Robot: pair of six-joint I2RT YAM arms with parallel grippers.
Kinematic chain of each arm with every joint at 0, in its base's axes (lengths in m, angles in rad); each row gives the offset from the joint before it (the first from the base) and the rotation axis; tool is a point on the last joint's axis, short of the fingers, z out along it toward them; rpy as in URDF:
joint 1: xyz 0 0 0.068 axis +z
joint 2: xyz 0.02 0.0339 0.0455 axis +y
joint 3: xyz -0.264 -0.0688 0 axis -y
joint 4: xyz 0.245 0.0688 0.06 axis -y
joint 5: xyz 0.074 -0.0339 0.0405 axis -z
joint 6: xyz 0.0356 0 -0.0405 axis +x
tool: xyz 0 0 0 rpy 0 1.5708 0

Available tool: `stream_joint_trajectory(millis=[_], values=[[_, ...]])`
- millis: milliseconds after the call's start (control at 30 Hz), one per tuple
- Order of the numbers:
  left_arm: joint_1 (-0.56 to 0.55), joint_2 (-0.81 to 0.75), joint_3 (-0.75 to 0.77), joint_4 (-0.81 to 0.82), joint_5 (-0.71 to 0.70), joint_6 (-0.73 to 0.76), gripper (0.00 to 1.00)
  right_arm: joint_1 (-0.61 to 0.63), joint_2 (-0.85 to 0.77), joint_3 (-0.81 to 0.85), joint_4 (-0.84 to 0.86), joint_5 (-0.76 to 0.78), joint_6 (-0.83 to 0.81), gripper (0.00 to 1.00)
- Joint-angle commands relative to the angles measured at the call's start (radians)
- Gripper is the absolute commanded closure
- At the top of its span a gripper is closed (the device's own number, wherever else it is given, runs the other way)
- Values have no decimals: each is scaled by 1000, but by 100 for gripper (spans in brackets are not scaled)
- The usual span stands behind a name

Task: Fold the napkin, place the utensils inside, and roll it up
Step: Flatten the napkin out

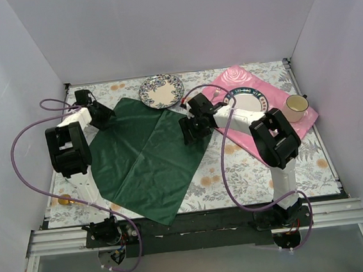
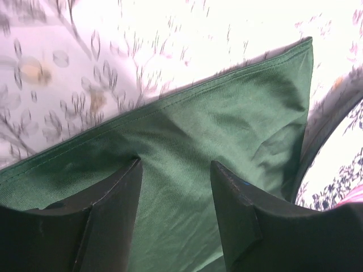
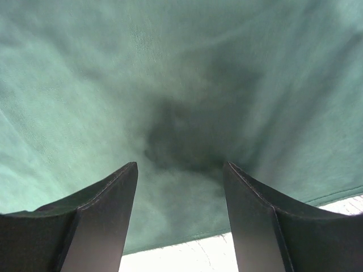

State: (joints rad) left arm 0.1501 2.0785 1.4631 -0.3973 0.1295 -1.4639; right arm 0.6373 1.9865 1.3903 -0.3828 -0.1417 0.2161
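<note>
The dark green napkin (image 1: 146, 155) lies spread on the floral table with a crease down its middle. My left gripper (image 1: 100, 115) is at its far left corner. In the left wrist view the napkin (image 2: 227, 130) shows its hemmed edge and a corner, and the left gripper (image 2: 176, 164) stands open with cloth beneath the gap. My right gripper (image 1: 191, 131) is at the napkin's right corner. It is open (image 3: 180, 165) just inside the napkin's (image 3: 170, 85) hem. A small gold-coloured piece (image 1: 65, 200), perhaps one of the utensils, lies near the left arm's base, too small to make out.
A blue-patterned plate (image 1: 162, 90) sits beyond the napkin's far edge. A pink rose placemat (image 1: 227, 77) at the right carries a plate (image 1: 250, 102) and a cream cup (image 1: 296, 105). White walls close in the table on three sides.
</note>
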Motion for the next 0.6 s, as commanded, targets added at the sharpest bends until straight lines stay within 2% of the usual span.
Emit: stream_joint_trajectory(millis=[0, 167, 433, 567], values=[[16, 67, 72, -70, -76, 69, 48, 10, 28, -17, 65, -90, 52, 30], [14, 95, 140, -117, -90, 123, 47, 13, 40, -39, 87, -150, 100, 30], [14, 17, 125, -124, -114, 165, 43, 12, 20, -20, 51, -82, 66, 30], [14, -26, 109, -98, -96, 149, 40, 16, 55, 62, -11, -49, 40, 30]])
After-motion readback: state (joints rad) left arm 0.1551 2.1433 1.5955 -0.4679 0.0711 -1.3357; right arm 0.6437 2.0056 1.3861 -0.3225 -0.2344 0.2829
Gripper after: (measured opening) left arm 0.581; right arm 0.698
